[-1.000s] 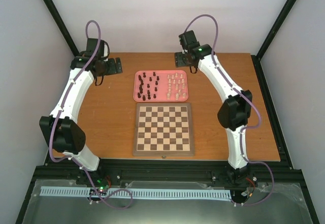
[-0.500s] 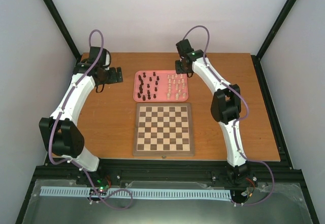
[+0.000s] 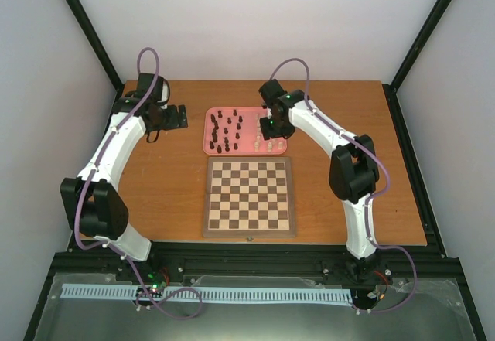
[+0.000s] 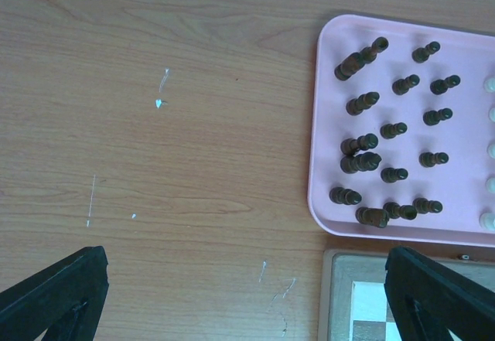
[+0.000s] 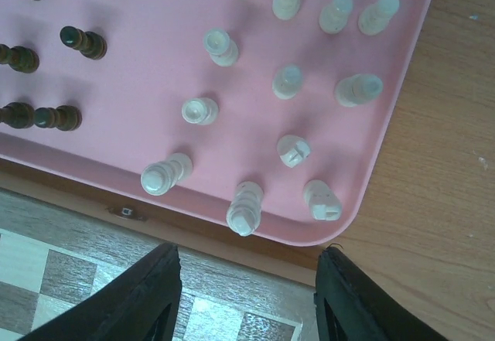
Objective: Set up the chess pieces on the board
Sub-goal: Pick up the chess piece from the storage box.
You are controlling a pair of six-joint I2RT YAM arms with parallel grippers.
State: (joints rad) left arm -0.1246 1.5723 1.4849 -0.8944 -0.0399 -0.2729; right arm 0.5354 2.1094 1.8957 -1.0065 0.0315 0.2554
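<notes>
Hanging over the 3 o'clock half of the pink rounded tray (image 3: 206,132), the right gripper (image 3: 272,128) hides most cream-white chess pieces (image 5: 288,82) from the top camera, jaws part open, holding nothing. The left gripper (image 4: 246,264), wide and empty, hovers above the brown wooden table (image 4: 155,163) at the tray's 9 o'clock. Cream and dark brown chess pieces (image 4: 393,131) stand upright in the tray; the checkered wooden board (image 3: 249,196), cropped in both wrist views, lies at its 6 o'clock.

Dark brown pieces (image 4: 394,131): we see them standing in the pink tray's (image 4: 329,124) left half.
Cream pieces (image 5: 287,81): its right half.
Board (image 3: 249,195): flat, checkered, beside tray's near edge.
</notes>
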